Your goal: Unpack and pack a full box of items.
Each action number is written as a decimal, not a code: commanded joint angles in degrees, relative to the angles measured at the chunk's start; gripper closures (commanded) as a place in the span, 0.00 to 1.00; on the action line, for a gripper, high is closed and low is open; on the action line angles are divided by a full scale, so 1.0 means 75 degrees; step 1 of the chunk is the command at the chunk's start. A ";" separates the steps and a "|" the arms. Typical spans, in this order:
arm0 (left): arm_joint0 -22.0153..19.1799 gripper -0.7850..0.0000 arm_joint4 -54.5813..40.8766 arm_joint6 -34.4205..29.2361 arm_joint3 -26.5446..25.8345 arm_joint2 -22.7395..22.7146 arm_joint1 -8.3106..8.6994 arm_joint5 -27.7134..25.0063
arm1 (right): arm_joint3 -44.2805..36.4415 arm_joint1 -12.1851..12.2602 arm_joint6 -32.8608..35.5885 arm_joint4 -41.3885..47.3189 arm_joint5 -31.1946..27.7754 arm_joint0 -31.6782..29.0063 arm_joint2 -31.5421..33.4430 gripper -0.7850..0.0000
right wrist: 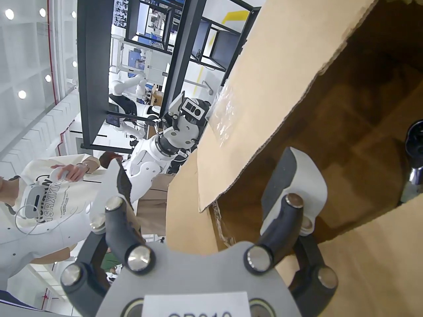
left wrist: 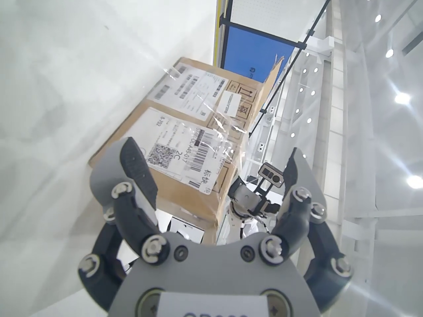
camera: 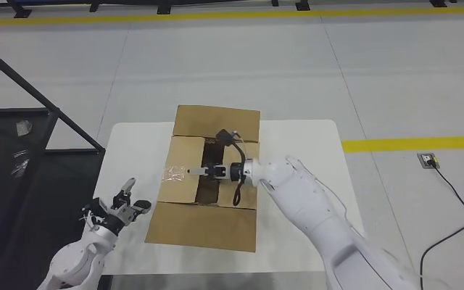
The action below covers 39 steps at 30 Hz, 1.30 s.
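Note:
A brown cardboard box [camera: 203,226] stands on the white table [camera: 304,145] with its left and right top flaps folded inward. My right gripper [camera: 197,172] is over the box's opening at its left flap [camera: 181,177], which carries a scrap of clear tape. In the right wrist view the right gripper [right wrist: 205,179] is open, one finger on each side of the flap's [right wrist: 264,77] edge. A dark item [right wrist: 415,140] lies deep inside the box. My left gripper [camera: 127,197] is open and holds nothing, near the table's front left beside the box. The left gripper [left wrist: 214,173] faces the box's labelled side [left wrist: 195,117].
A black rack [camera: 29,145] stands just left of the table. Bare table surface lies to the right of the box. A yellow floor line [camera: 399,143] and a cable run on the floor to the right.

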 commanded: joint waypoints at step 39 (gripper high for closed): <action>-0.0700 0.55 -0.0951 0.0917 0.1013 0.0406 -0.0509 -0.0925 | 0.1049 -0.0517 0.0669 0.0371 0.0344 0.0245 0.0310 0.31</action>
